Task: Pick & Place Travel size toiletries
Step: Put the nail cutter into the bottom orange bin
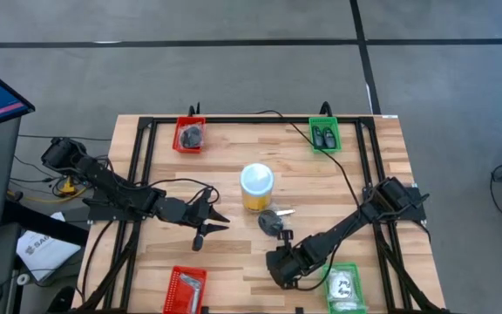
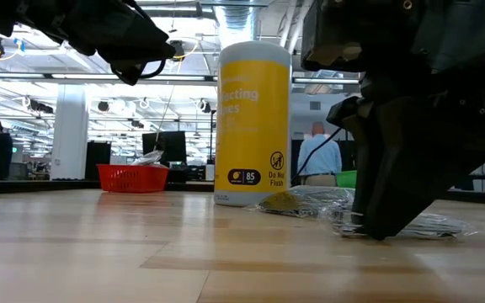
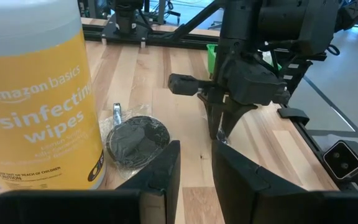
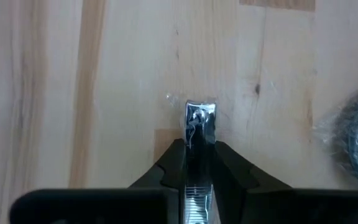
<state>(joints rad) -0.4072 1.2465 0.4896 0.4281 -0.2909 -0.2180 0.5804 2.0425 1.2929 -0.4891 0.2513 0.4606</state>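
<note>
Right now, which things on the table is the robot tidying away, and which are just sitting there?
Being tidied: silvery clipper pinched by the right gripper.

Just sitting: black round thing in a clear packet; dark little bottles in a green tray; yellow wipes tub; left gripper, holding nothing.

a shiny silver clipper (image 4: 200, 121) lies flat on the bare bench, its rear part between the fingers of the right gripper (image 4: 199, 163), its rounded chrome end poking out ahead. a black round piece (image 3: 137, 140) in a clear wrapper lies on the wood just beside the yellow tub, with a thin silvery bit (image 3: 117, 114) next to it. more black pieces (image 1: 191, 135) sit in the far red tray, two small dark bottles (image 1: 323, 136) in the far green tray, and a white packet (image 1: 343, 286) with black print in the near green tray.
</note>
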